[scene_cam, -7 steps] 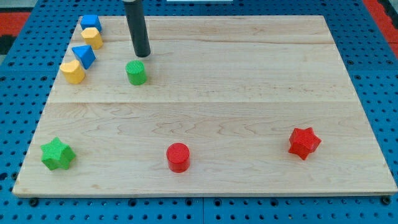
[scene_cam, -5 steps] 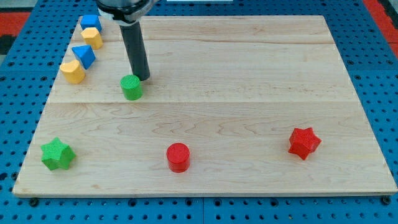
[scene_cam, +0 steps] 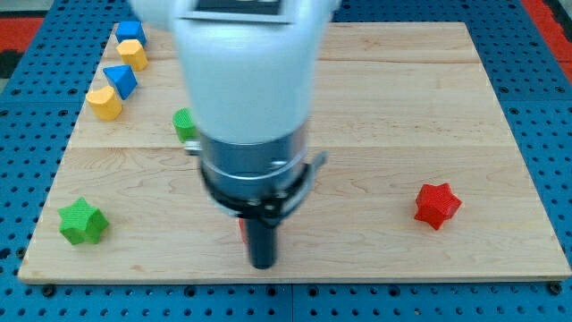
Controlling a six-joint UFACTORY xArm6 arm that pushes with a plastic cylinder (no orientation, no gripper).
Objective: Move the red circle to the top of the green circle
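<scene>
A robotics lab test bench, seen from above. A pale wooden board [scene_cam: 402, 107] lies on a blue perforated mounting plate [scene_cam: 545, 134] with regular holes, visible around the board's edges from 3 to 9 o'clock. A large white and grey robot arm [scene_cam: 246, 98] fills the centre, and small bright plastic blocks sit scattered on the board.

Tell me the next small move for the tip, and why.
Probably push toward the view's top and slightly left. My tip sits at the view's bottom side of the red circle, mostly hidden by the arm, and the green circle lies up-left, also partly hidden.
</scene>
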